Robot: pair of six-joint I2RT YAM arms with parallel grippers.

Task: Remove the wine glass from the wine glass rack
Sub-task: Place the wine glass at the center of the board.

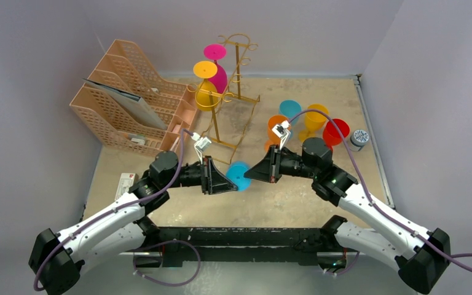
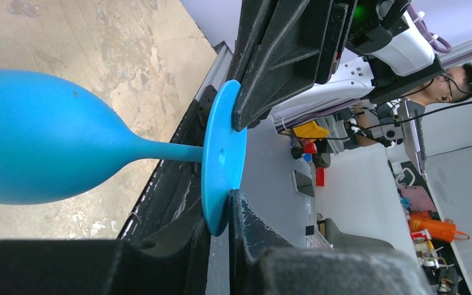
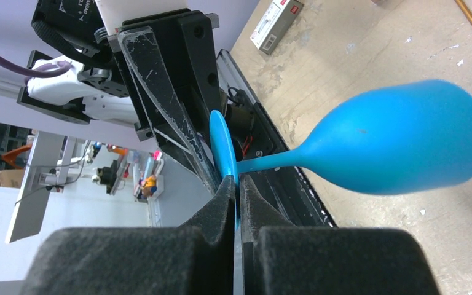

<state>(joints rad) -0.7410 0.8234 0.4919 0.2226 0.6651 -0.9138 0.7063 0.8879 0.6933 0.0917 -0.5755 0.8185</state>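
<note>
A blue wine glass [image 1: 239, 175] hangs in the air between my two grippers, bowl down. My left gripper [image 1: 229, 183] is closing on the rim of its round foot [image 2: 221, 215]. My right gripper [image 1: 250, 173] is shut on the opposite rim of the same foot [image 3: 238, 190]. The bowl fills part of the left wrist view [image 2: 37, 153] and the right wrist view [image 3: 393, 135]. The gold wire wine glass rack [image 1: 239, 80] stands at the back. An orange glass [image 1: 208, 92] and a pink glass [image 1: 218, 67] hang upside down on it.
A peach lattice file organizer [image 1: 135, 104] stands at the back left. Several glasses stand at the right: orange [image 1: 276, 126], teal [image 1: 290, 109], yellow [image 1: 316, 117], red [image 1: 336, 131]. A small grey object [image 1: 360, 138] and a small box [image 1: 125, 182] lie near the edges.
</note>
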